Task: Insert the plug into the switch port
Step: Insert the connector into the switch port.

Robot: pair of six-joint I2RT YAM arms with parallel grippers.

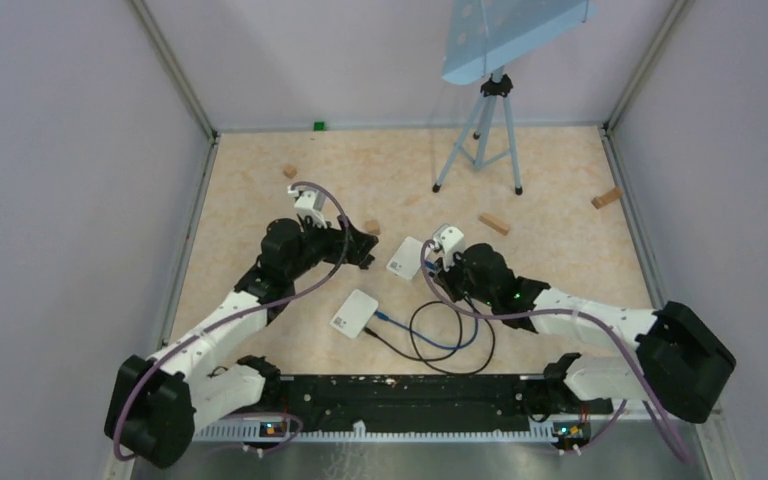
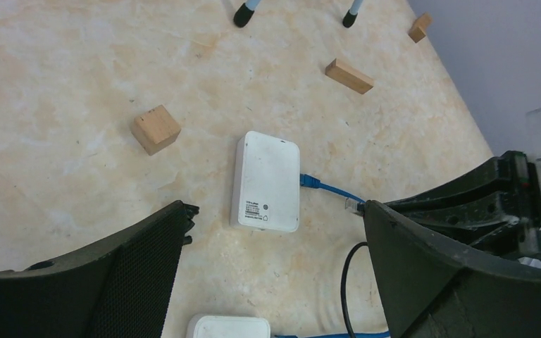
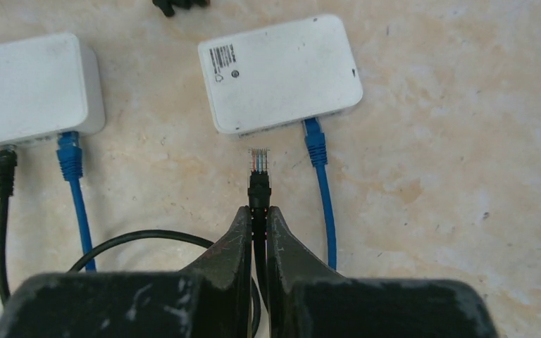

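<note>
The right end effector (image 3: 257,211) is gripping the black cable (image 3: 256,243) just behind the plug (image 3: 259,160), fingers clenched tight on it; holding this far back is leaving the clear connector tip free ahead of the fingers, so nothing but the plug itself should be meeting the port. The plug is hanging just short of the near edge of the switch (image 3: 280,70), not touching it, with its contacts pointing at that edge; it is sitting just to the left of the blue cable (image 3: 322,183) already seated there, which suggests the neighbouring port is the target, though the port openings themselves are not showing from this angle.

The left end effector (image 1: 360,247) is hovering released, its fingers spread wide with the switch lying on the surface (image 2: 63,84) just ahead of the gap; I am reading this as readiness to brace the light white box, since a push from the plug would likely be sliding it away.

A second switch (image 3: 28,88) is lying to the side with two cables of its own, well clear of the approach; a wooden block (image 2: 156,129) is resting near the target switch on the far side.
</note>
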